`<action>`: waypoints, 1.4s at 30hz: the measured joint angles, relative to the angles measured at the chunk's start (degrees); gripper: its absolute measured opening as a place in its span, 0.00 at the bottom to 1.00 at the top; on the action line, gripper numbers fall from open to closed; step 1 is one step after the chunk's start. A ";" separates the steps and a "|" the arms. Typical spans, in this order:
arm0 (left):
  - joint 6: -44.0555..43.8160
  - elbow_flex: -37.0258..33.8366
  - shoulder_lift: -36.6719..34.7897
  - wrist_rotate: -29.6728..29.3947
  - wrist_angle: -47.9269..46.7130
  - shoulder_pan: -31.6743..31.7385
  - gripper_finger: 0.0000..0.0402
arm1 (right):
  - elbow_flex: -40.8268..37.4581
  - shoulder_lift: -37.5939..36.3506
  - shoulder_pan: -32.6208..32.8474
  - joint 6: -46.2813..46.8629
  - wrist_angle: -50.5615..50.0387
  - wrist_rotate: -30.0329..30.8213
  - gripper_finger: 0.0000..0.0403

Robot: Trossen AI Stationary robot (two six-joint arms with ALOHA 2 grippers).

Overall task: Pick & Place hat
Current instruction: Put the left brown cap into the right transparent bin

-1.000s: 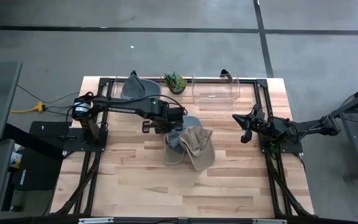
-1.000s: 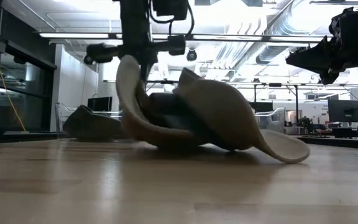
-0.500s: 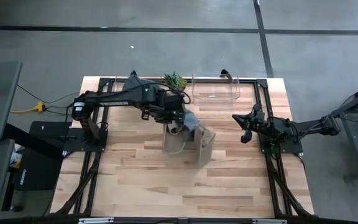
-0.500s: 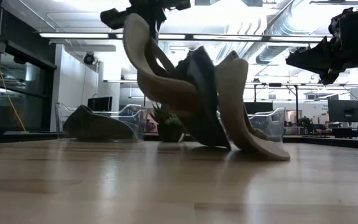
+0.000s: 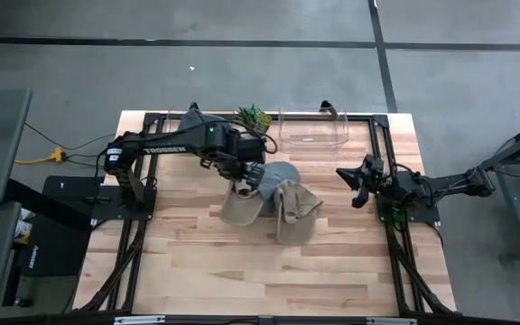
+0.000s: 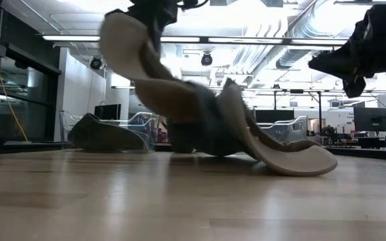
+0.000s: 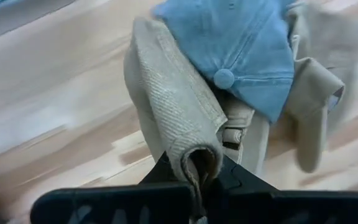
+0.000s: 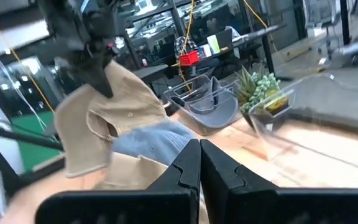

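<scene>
The left hand (image 6: 154,8) is cut off by the low view's top edge, and the hats (image 6: 200,114) beneath it are motion-blurred.

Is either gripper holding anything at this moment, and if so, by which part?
The left gripper is shut on the tan hat, pinching a folded edge of its fabric. The right gripper is shut and holds nothing.
</scene>
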 joint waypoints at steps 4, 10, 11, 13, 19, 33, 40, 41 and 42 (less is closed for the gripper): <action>-0.36 0.00 0.01 -0.93 -6.99 0.00 0.00 | 0.00 0.00 0.00 3.92 -0.01 0.10 0.00; -0.11 1.01 0.12 -1.15 -7.13 -0.56 0.00 | -0.01 0.00 0.00 4.11 -0.01 0.77 0.00; 0.06 1.26 0.01 -1.13 -7.11 -0.59 0.00 | -0.01 0.00 0.00 4.07 -0.02 0.72 0.00; 0.23 1.81 0.00 -1.14 -7.24 -0.53 0.00 | 0.00 0.00 0.00 4.07 -0.16 0.33 0.00; -1.03 2.25 0.02 -1.04 -7.20 -0.39 0.00 | -0.02 0.00 0.00 4.16 -0.29 0.10 0.00; -8.40 2.25 0.02 -5.16 -7.22 -0.37 0.00 | 0.00 2.37 0.00 11.66 -0.86 -0.09 0.00; -4.11 2.25 0.02 -5.81 -4.71 -0.39 0.00 | 0.00 3.79 0.00 11.68 -1.00 -0.19 0.00; -3.46 2.25 0.02 -5.81 -3.20 -0.39 0.00 | 0.00 3.80 0.00 11.68 -1.01 -0.22 0.00; -3.01 2.25 0.02 -5.83 -1.37 -0.39 0.00 | 0.00 3.78 0.00 11.68 -1.01 -0.22 0.00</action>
